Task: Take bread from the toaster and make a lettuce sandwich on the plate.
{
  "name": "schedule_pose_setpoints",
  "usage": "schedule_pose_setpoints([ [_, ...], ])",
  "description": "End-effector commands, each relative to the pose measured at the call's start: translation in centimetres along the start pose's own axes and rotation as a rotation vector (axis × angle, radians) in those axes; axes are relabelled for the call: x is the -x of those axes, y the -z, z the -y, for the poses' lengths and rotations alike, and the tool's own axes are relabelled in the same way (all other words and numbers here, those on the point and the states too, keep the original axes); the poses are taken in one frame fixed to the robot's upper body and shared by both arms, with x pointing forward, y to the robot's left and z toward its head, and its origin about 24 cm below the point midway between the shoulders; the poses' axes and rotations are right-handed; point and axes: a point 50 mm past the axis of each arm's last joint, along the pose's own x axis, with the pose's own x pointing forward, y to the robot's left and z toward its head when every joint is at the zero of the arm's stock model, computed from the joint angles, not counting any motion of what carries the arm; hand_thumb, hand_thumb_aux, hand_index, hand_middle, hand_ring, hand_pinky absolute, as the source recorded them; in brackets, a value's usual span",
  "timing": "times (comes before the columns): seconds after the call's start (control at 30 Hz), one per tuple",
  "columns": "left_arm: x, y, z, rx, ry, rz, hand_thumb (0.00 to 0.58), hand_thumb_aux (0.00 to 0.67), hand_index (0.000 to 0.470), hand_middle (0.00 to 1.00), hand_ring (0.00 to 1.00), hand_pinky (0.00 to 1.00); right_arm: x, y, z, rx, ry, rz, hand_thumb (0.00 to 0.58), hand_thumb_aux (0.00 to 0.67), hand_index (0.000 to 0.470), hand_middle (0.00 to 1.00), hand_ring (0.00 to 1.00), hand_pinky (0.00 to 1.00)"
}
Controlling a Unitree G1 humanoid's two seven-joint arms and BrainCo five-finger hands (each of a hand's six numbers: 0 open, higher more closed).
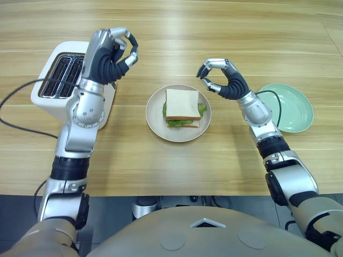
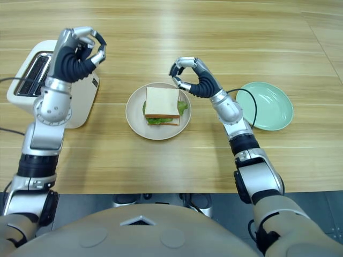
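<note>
Bread (image 1: 182,103) lies as the top slice of a sandwich on the beige plate (image 1: 155,126) at the middle of the wooden table (image 1: 214,32). I see lettuce (image 1: 202,108) poking out under it along the right and front edges, with a second slice beneath. My left hand (image 1: 112,56) is held up over the right side of the white toaster (image 1: 48,99), fingers curled in so fingertip meets thumb, gripping nothing. My right hand (image 1: 222,77) hangs near the plate's upper right rim, fingers likewise curled into a pinch around nothing. A green plate (image 1: 292,107) sits further right. A dark cable (image 1: 16,126) trails left from my left wrist.
</note>
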Motion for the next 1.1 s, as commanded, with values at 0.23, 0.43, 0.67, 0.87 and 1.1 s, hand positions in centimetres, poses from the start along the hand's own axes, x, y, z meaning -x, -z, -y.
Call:
schedule_pose_setpoints([
  [0.23, 5.6, -2.5, 3.2, 0.158, 0.495, 0.095, 0.580, 0.670, 0.460, 1.00, 1.00, 1.00, 3.3, -1.4, -0.9, -0.096, -0.243, -0.058, 0.580, 0.670, 0.460, 1.00, 1.00, 1.00],
  [0.43, 11.4, -1.4, 6.4, 0.249, 0.899, -0.039, 0.580, 0.670, 0.460, 1.00, 1.00, 1.00, 7.2, -1.7, -3.5, -0.099, -0.567, -0.196, 0.580, 0.670, 0.460, 1.00, 1.00, 1.00],
  [0.67, 14.4, 0.9, 7.5, 0.110, 1.115, -0.138, 0.580, 0.670, 0.460, 1.00, 1.00, 1.00, 9.6, -1.9, -6.8, -0.067, -0.814, -0.285, 0.580, 0.670, 0.460, 1.00, 1.00, 1.00],
  [0.87, 14.4, 3.0, 8.9, -0.117, 1.172, -0.120, 0.580, 0.670, 0.460, 1.00, 1.00, 1.00, 10.1, -0.7, -8.6, 0.001, -0.882, -0.332, 0.580, 0.670, 0.460, 1.00, 1.00, 1.00],
  [1.1, 13.8, 3.8, 11.1, -0.199, 1.172, -0.047, 0.580, 0.670, 0.460, 1.00, 1.00, 1.00, 10.1, 0.4, -9.2, 0.062, -0.921, -0.375, 0.580, 0.670, 0.460, 1.00, 1.00, 1.00],
])
